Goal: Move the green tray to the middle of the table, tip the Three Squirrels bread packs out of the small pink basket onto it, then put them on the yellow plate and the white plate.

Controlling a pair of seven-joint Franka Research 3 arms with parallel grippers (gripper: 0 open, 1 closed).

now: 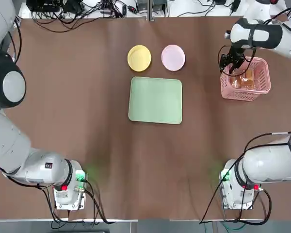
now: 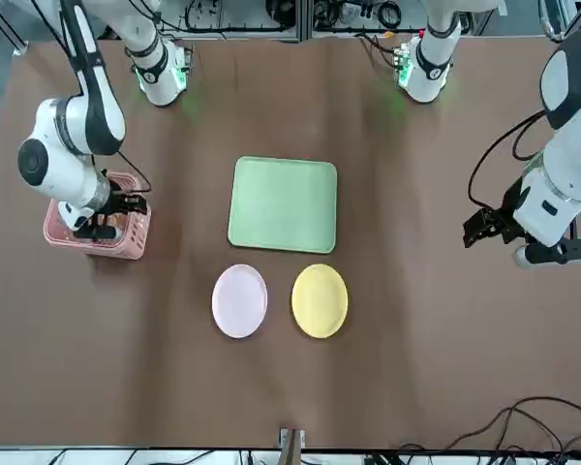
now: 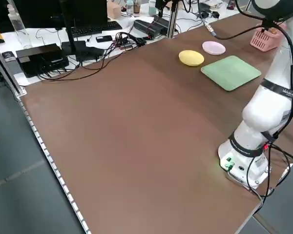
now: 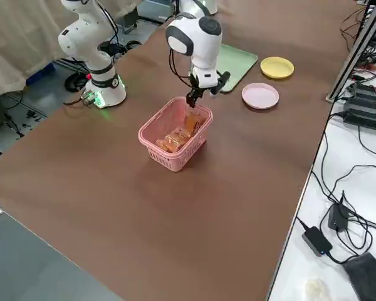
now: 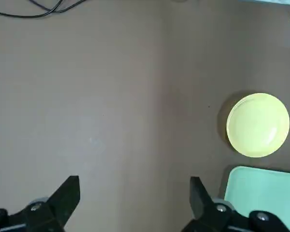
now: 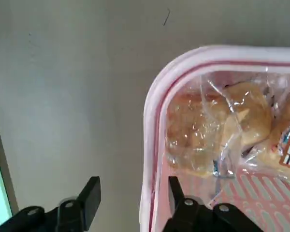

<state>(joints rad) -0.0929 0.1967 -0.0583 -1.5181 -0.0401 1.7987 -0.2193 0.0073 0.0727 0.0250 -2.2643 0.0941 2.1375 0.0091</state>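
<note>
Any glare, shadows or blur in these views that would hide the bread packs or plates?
Right wrist view: the clear wrap on the Three Squirrels bread packs glints, and the small pink basket rim is soft. Left wrist view: the yellow plate casts a dark crescent shadow on one side. Top view: green light from the arm bases tints the table.

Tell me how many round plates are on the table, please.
2. The yellow plate and the white plate lie side by side, apart, just beyond the green tray on its far side from the robot.
</note>
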